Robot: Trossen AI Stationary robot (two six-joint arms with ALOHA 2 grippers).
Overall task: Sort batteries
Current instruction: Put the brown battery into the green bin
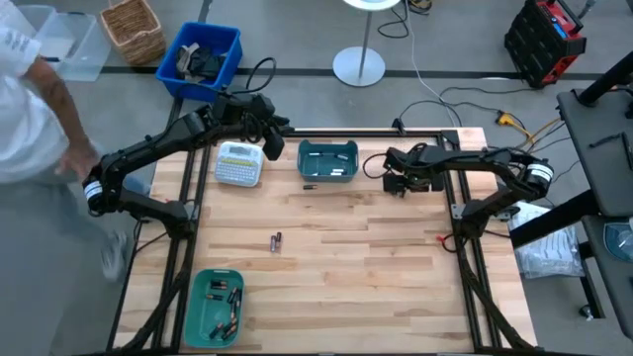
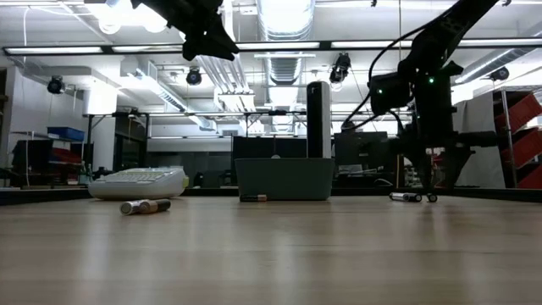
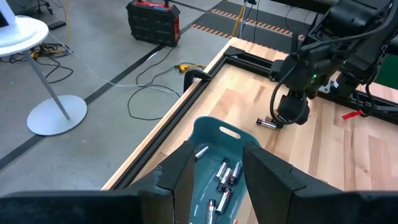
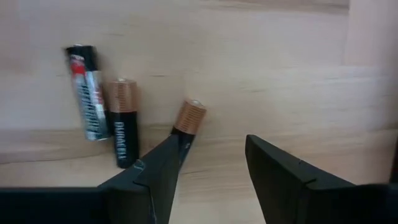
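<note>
A white label maker (image 1: 238,163) with a keypad sits on the wooden table (image 1: 326,257) at upper left of centre in the overhead view. Beyond the table's far edge, a blue crate (image 1: 199,59) and a wicker basket (image 1: 133,30) rest on the floor at upper left, a white round side-table base (image 1: 358,66) at top centre, and a red-and-black toolbox (image 1: 545,38) at upper right. A person in white (image 1: 35,109) stands at far left.

high view: straight down, whole table (image 1: 396,257)
low view: tabletop level, facing the room
wrist views: close, left looking forward, right looking down
shared: far teal bin (image 1: 327,163), in high, low, left wrist
</note>
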